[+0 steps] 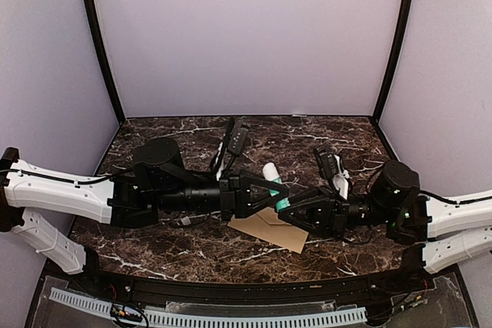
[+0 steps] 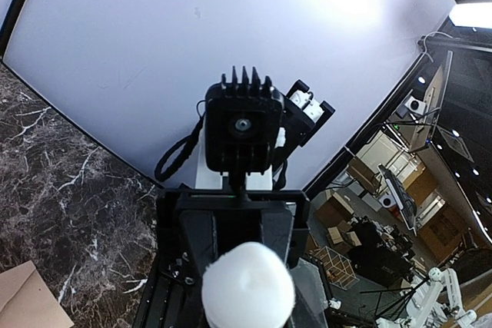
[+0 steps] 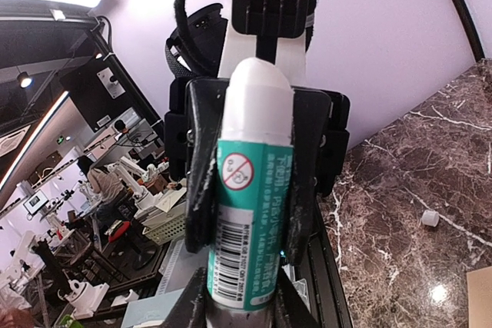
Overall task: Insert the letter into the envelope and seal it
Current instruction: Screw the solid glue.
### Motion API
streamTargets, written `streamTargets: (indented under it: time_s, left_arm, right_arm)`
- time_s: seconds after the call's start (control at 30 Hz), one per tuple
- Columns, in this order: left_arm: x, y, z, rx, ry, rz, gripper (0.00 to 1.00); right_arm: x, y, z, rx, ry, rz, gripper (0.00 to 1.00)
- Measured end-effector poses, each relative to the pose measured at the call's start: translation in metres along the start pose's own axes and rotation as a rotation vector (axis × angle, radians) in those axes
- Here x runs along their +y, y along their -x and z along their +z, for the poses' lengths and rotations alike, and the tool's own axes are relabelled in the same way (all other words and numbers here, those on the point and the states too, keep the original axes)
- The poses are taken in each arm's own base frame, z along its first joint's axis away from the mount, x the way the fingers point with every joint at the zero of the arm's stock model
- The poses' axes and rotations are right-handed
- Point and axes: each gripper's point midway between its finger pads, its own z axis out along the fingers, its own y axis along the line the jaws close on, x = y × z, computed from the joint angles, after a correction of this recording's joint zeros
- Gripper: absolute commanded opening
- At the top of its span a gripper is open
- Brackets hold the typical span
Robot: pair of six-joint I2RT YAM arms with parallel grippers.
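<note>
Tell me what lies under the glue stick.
The tan envelope on the marble table, partly covered by the left pincer and right pincer gripping the glue stick. No letter shows.

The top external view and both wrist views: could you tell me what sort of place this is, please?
Probably a robotics lab's recording booth: a dark marble-patterned tabletop walled by plain pale lavender panels, and beyond it a cluttered workshop with brown cardboard boxes and a white robot arm.

The glue stick point(image 1: 270, 171) hangs above the envelope point(image 1: 265, 230), which lies flat mid-counter point(image 1: 177, 247). The left gripper point(image 1: 274, 190) is at its left and the right gripper point(image 1: 292, 207) at its right.
</note>
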Motion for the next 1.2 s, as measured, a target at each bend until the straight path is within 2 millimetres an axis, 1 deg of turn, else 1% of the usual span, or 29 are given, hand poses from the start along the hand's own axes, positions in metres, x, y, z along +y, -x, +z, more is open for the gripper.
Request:
streamTargets:
  time_s: [0.03, 0.07, 0.13, 0.2, 0.3, 0.43, 0.5, 0.7, 0.8, 0.87, 0.9, 1.0, 1.1, 1.2]
  left_arm:
    - [0.0, 0.0, 0.0, 0.0, 0.0, 0.0, 0.0]
    - [0.0, 0.0, 0.0, 0.0, -0.003, -0.01, 0.0]
    - [-0.002, 0.0, 0.0, -0.004, -0.011, -0.017, 0.0]
    - [-0.004, 0.002, 0.0, -0.009, -0.02, -0.023, 0.0]
    - [-0.007, 0.003, 0.0, -0.013, -0.033, -0.032, 0.0]
    - [-0.012, 0.004, 0.0, -0.013, -0.058, -0.038, 0.0]
    - [-0.014, 0.004, 0.0, -0.011, -0.07, -0.044, 0.0]
    - [-0.014, -0.001, 0.003, 0.01, -0.088, -0.057, 0.0]
    - [-0.012, -0.005, 0.005, 0.022, -0.088, -0.061, 0.0]
    - [-0.011, -0.007, 0.005, 0.03, -0.09, -0.063, 0.0]
    - [-0.011, -0.008, 0.006, 0.032, -0.091, -0.065, 0.0]
    - [-0.012, -0.008, 0.006, 0.035, -0.098, -0.064, 0.0]
    - [-0.013, -0.009, 0.006, 0.036, -0.1, -0.061, 0.0]
    - [-0.013, -0.009, 0.006, 0.036, -0.1, -0.056, 0.0]
  right_arm:
    - [0.0, 0.0, -0.001, 0.001, -0.002, -0.001, 0.39]
    - [0.001, 0.001, -0.002, 0.0, -0.003, -0.007, 0.43]
    - [0.004, 0.003, -0.005, -0.007, -0.002, -0.027, 0.48]
    - [0.007, 0.006, -0.008, -0.016, 0.004, -0.035, 0.5]
    - [0.011, 0.006, -0.013, -0.018, 0.018, -0.041, 0.47]
    - [0.008, -0.004, -0.016, 0.01, 0.031, -0.019, 0.41]
    - [0.008, -0.007, -0.017, 0.02, 0.044, -0.011, 0.4]
    - [0.016, -0.007, -0.014, 0.022, 0.099, -0.011, 0.4]
    - [0.017, -0.007, -0.013, 0.025, 0.113, -0.012, 0.35]
    - [0.018, -0.008, -0.012, 0.029, 0.12, -0.01, 0.26]
    - [0.018, -0.008, -0.011, 0.031, 0.122, -0.002, 0.23]
    - [0.017, -0.009, -0.011, 0.036, 0.123, 0.003, 0.19]
    - [0.017, -0.009, -0.011, 0.038, 0.122, 0.016, 0.12]
    - [0.016, -0.009, -0.011, 0.037, 0.119, 0.024, 0.08]
